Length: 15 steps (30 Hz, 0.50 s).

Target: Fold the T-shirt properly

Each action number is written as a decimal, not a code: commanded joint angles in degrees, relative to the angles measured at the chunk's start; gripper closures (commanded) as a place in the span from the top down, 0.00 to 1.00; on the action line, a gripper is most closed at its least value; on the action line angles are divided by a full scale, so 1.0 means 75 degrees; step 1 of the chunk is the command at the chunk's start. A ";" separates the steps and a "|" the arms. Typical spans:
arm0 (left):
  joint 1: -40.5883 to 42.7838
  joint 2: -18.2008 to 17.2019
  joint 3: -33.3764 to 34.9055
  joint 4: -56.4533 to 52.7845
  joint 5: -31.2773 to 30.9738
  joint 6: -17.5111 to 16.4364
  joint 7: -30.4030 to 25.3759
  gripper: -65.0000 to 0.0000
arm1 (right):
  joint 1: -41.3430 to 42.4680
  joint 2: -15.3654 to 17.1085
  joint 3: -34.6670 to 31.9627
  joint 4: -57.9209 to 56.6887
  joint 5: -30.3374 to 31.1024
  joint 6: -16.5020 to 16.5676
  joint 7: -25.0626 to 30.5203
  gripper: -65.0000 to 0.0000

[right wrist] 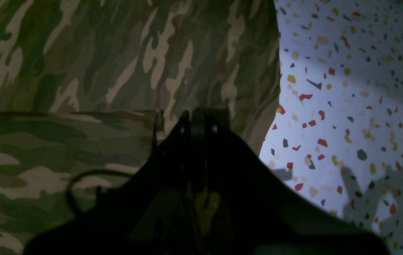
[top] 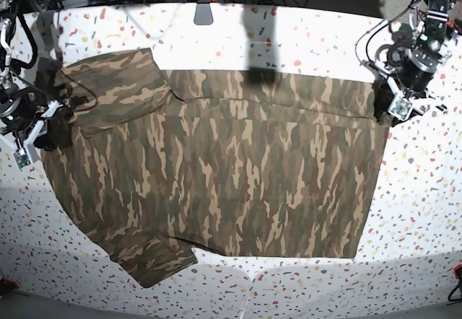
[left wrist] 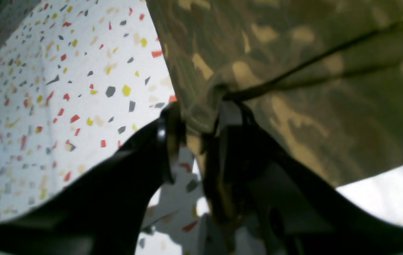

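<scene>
Two end effectors at opposite T-shirt point(top: 216, 167) edges — right end effector point(right wrist: 197, 122) clenched on cloth for tension; left end effector point(left wrist: 194, 138) parted around hem, grip unclear.

T-shirt point(top: 216, 167): woodland camouflage, olive green, brown, tan blotches; table point(top: 426, 189) around T-shirt: white terrazzo, red, yellow, grey, tan flecks; left gripper point(left wrist: 194, 131), right gripper point(right wrist: 197, 124) at T-shirt edges: black

Black left pincer point(left wrist: 194, 141), glossy tapered fingers; right pincer point(right wrist: 197, 120) black, perhaps two small screws.
</scene>
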 commanded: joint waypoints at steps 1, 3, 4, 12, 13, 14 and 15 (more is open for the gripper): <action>-0.0064 -0.0111 -0.0058 0.0117 -0.0023 0.0227 -0.0052 0.28 | 0.0108 0.0189 0.0073 0.0099 0.0041 -0.0012 0.0134 0.00; -0.0064 -0.0114 -0.0058 0.0119 -0.0058 0.0627 0.0114 0.28 | 0.0111 0.0189 0.0073 0.0099 0.0044 -0.0009 0.0134 0.00; -0.0061 -0.0111 -0.0058 0.0128 -0.0093 0.0796 0.0207 0.28 | 0.0111 0.0189 0.0073 0.0099 0.0070 -0.0009 0.0134 0.00; -0.0038 -0.0175 -0.0087 0.0968 -0.1571 0.1078 0.0921 0.12 | 0.0108 0.0189 0.0073 0.0108 0.1317 -0.0003 -0.0286 0.00; -0.0038 -0.0175 -0.0087 0.1145 -0.1763 0.1078 0.1061 0.12 | 0.0108 0.0189 0.0073 0.0117 0.1381 0.0023 -0.0326 0.00; -0.0038 -0.0175 -0.0087 0.1314 -0.1903 0.1075 0.1192 0.12 | 0.0105 0.0189 0.0076 0.0128 0.1440 0.0052 -0.0388 0.00; -0.0035 -0.0172 -0.0087 0.1460 -0.1912 0.1072 0.1306 0.12 | 0.0108 0.0189 0.0076 0.0149 0.1443 0.0093 -0.0469 0.00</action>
